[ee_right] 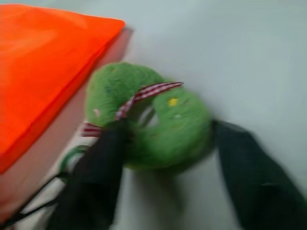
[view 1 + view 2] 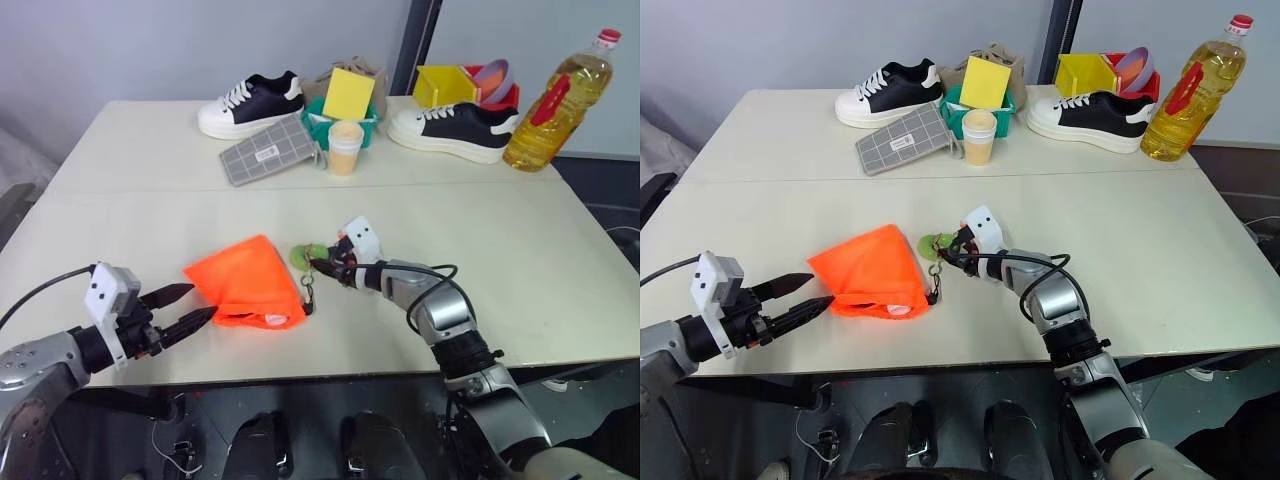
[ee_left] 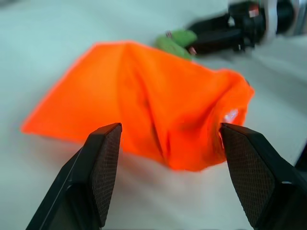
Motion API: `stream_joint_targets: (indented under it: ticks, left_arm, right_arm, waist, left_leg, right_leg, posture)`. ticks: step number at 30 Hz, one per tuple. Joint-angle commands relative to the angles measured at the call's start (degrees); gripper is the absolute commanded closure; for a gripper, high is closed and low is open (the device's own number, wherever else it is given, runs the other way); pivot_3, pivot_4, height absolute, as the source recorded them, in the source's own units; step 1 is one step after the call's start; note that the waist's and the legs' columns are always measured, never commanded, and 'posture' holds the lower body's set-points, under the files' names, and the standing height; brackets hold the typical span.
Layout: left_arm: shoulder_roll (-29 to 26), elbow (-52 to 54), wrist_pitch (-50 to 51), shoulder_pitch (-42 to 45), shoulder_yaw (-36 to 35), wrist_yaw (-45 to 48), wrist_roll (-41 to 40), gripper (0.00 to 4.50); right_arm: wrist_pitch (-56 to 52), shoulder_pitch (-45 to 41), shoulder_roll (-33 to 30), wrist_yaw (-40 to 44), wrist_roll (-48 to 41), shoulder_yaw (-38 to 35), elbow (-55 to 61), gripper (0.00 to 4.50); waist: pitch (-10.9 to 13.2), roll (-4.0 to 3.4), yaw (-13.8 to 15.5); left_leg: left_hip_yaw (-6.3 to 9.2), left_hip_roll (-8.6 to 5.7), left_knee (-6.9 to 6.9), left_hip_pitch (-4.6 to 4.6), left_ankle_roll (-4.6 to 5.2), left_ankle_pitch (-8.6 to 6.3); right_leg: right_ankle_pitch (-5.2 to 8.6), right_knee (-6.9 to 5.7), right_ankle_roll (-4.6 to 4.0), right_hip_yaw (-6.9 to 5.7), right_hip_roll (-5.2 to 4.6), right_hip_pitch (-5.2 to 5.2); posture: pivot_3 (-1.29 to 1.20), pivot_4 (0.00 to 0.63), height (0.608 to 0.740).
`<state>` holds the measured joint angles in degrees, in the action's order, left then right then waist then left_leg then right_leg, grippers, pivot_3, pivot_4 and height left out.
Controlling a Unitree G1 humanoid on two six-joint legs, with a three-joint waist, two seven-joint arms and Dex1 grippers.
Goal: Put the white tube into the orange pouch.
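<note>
The orange pouch (image 2: pixel 243 281) lies flat on the near half of the table (image 2: pixel 520 250), its mouth toward the front edge. A small white bit (image 2: pixel 275 320) shows inside that mouth; the rest of the white tube is hidden by the fabric. My left gripper (image 2: pixel 200 302) hovers open just left of the pouch, which sits between its fingers (image 3: pixel 103 163) in the left wrist view. The pouch's black cord (image 2: pixel 309 293) runs to a round green tag (image 1: pixel 158 124). My right gripper (image 2: pixel 316 263) reaches in from the right, its fingers closing around the tag.
Along the far edge stand two black-and-white sneakers (image 2: pixel 250 103) (image 2: pixel 455 128), a grey grid-patterned pouch (image 2: pixel 268 150), a cream cup (image 2: pixel 345 147), a green basket (image 2: pixel 322 122) with a yellow card, a yellow box (image 2: pixel 445 85) and an oil bottle (image 2: pixel 555 105).
</note>
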<state>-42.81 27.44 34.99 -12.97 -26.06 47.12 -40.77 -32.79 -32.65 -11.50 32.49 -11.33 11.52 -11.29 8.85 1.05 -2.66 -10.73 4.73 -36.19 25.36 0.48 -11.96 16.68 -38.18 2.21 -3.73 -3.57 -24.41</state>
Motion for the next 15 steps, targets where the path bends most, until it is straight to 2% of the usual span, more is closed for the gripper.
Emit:
stream_joint_targets:
  ticks: [1, 2, 8, 11, 15]
  left_arm:
    - [0.3, 0.0, 0.0, 1.4, -1.1, -1.3, -1.0, 1.04]
    - [0.7, -0.3, -0.1, 2.3, -0.7, -1.8, -1.1, 1.04]
    - [0.5, -2.0, 2.5, 6.5, 0.0, -1.9, -3.8, 1.04]
    - [-0.6, -5.2, 2.3, 10.0, 3.1, -0.3, -2.4, 1.04]
    - [-0.8, -9.0, 0.8, 15.4, 8.3, 1.9, -0.2, 1.04]
  right_arm:
    - [0.4, 1.8, -1.1, -0.5, -0.3, -2.1, 4.5, 3.93]
    - [0.3, 3.0, -1.7, -0.9, -0.8, -3.2, 6.5, 4.47]
    - [-4.2, 10.4, -4.0, -3.0, -6.6, -12.1, 19.7, 4.47]
    - [-6.7, 15.0, -5.4, -5.2, -8.5, -16.5, 26.4, 4.47]
    - [-7.9, 17.3, -5.3, -8.9, -8.6, -18.9, 29.6, 4.47]
  waist:
    - [0.0, 0.00, 0.1]
    - [0.0, 0.00, 0.2]
    - [0.0, 0.01, 0.1]
    - [0.0, 0.01, 0.1]
    - [0.0, 0.00, 0.1]
  left_leg:
    - [0.00, 0.00, 0.00, 0.00, -0.10, 0.06]
    - [0.00, 0.00, 0.00, 0.00, -0.12, 0.07]
    - [-0.02, -0.01, 0.00, 0.01, -0.13, 0.07]
    - [0.02, 0.00, 0.07, -0.01, -0.13, 0.07]
    - [0.03, 0.01, 0.09, -0.02, -0.13, 0.07]
  right_leg:
    - [-0.01, 0.00, 0.02, 0.00, 0.00, 0.00]
    - [-0.01, 0.00, 0.02, -0.01, 0.00, 0.00]
    - [-0.01, 0.02, 0.01, 0.01, -0.01, 0.02]
    - [-0.01, -0.01, 0.03, 0.00, 0.04, -0.01]
    - [-0.01, -0.02, 0.02, -0.01, 0.06, -0.02]
  posture:
    - [0.00, 0.150, 0.740]
    - [0.00, 0.150, 0.740]
    - [0.00, 0.150, 0.740]
    - [0.00, 0.150, 0.740]
    - [0.00, 0.150, 0.740]
